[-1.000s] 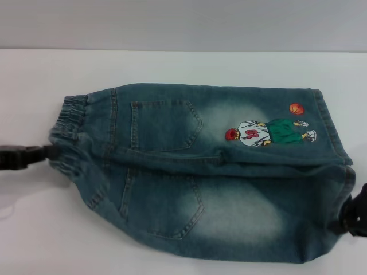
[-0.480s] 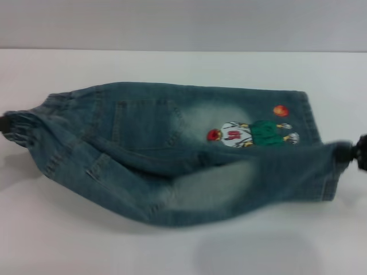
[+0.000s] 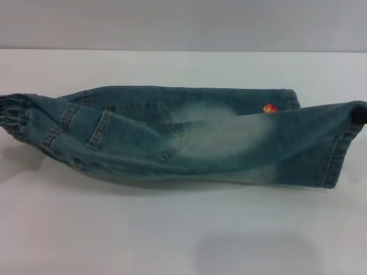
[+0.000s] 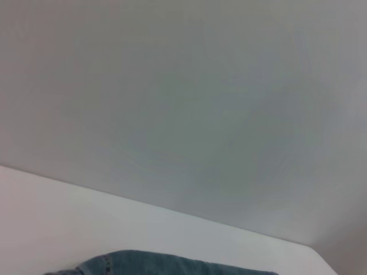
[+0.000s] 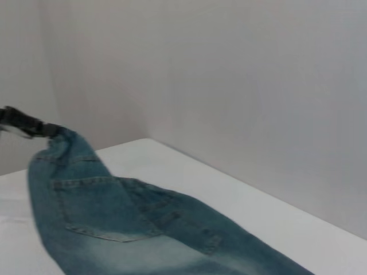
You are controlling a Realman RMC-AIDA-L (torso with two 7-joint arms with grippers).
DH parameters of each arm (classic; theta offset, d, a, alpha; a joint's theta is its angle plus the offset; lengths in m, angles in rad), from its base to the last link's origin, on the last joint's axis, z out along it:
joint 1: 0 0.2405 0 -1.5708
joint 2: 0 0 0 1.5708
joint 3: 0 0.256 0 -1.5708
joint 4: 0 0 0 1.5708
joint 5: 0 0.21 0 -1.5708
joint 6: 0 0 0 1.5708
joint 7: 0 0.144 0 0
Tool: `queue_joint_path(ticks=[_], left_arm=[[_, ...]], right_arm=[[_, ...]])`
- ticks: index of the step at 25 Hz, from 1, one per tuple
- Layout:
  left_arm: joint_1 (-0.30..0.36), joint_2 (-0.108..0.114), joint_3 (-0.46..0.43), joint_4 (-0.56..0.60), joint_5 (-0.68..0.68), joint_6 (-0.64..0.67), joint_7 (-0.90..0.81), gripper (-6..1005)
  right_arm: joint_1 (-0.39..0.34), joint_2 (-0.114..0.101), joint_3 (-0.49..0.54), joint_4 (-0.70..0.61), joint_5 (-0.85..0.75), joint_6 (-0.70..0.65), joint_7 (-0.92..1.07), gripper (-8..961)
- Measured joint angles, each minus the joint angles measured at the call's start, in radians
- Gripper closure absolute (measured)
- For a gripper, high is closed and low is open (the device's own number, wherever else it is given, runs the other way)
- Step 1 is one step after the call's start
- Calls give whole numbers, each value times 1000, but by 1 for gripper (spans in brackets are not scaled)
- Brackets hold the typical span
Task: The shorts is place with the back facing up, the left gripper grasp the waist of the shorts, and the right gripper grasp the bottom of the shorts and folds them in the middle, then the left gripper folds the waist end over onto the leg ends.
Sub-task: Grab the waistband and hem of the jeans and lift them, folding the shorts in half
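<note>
Left gripper point(image 5: 26, 125) clenched on the shorts point(image 3: 189, 137) waist at 9 o'clock; right gripper's grip, can't tell.

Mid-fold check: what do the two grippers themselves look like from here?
Little shows. The left gripper appears in the right wrist view as a slim black claw with a pale glint along its body. Of the right gripper, only a dark sliver shows at the head view's edge. No cables or markings are visible.

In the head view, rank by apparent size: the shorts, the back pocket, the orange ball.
1. shorts, largest.
2. back pocket, far smaller.
3. orange ball, smallest, and part of it may be hidden by the raised fold.
</note>
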State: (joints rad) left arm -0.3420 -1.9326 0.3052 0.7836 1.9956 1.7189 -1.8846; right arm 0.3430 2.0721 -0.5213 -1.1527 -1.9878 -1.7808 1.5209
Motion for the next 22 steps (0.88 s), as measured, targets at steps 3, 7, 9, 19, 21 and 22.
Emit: queue_joint_path(ticks=[3, 7, 9, 19, 21, 22], left_arm=[[-8, -3, 0, 0, -1, -12, 1, 966], [-20, -9, 5, -2, -2, -56, 1, 966], [-26, -14, 7, -2, -2, -75, 1, 966], [-53, -54, 13, -3, 3, -180, 8, 966], [-60, -61, 14, -3, 3, -195, 13, 966], [-63, -66, 14, -3, 3, -206, 16, 966]], right_arm=[[1, 1, 0, 27, 1, 47, -14, 955], [11, 3, -8, 61, 13, 107, -38, 955], [20, 3, -12, 80, 14, 139, -42, 955], [97, 3, -14, 210, 28, 330, -68, 955], [113, 3, -16, 237, 29, 378, -68, 955], [121, 2, -19, 252, 29, 402, -68, 955]])
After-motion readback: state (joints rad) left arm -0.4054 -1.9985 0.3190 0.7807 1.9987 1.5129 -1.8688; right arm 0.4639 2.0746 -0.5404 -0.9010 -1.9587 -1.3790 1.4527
